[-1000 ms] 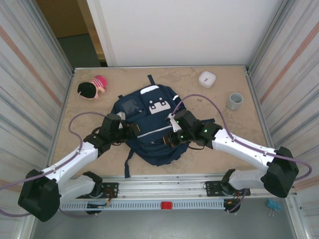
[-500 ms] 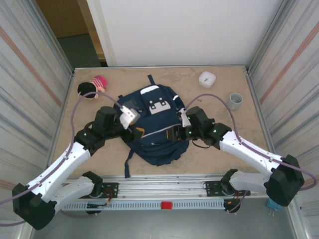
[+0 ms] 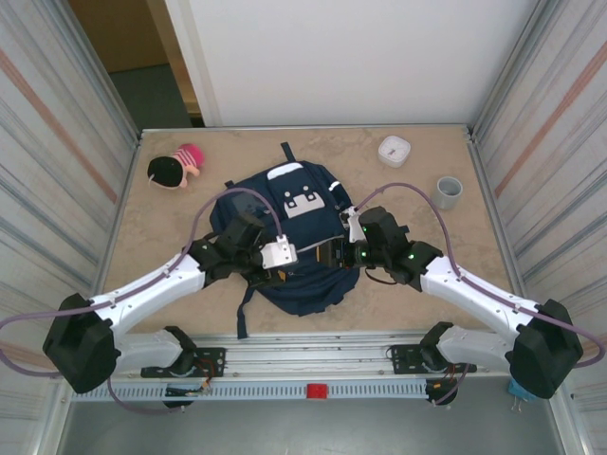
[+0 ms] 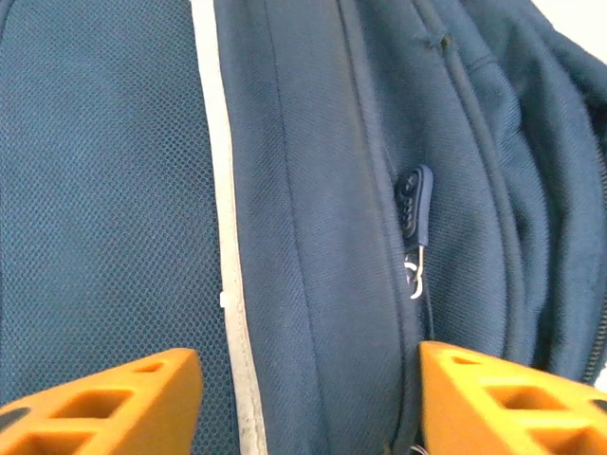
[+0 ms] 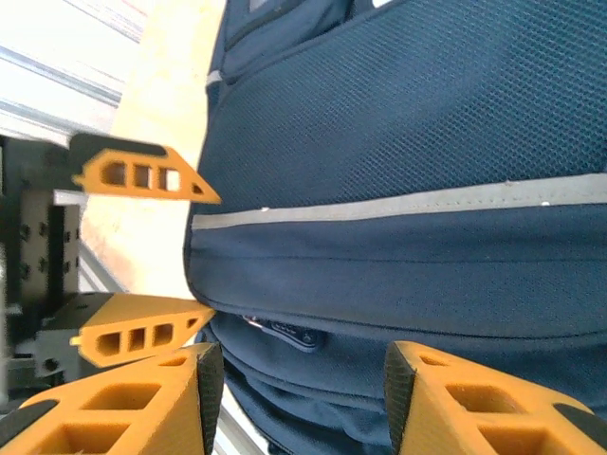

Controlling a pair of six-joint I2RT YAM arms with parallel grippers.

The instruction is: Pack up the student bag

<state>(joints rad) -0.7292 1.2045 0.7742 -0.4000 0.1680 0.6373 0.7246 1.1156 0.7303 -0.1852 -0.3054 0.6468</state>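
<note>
The student bag, navy with white patches, lies flat in the middle of the table. My left gripper hovers open over its lower front, level with the thin white stripe. A dark zipper pull lies just ahead of its right finger. My right gripper faces it from the right, also open, with nothing between its fingers. The right wrist view has the same zipper pull ahead of that gripper and the left gripper's orange fingertips beyond the bag.
A pink and black toy lies at the back left. At the back right sit a small white container and a grey cup. Ribbed metal walls close in both sides.
My left arm swung from the bag's left side across onto its lower front. My right gripper opened and drew back a little to the right.
</note>
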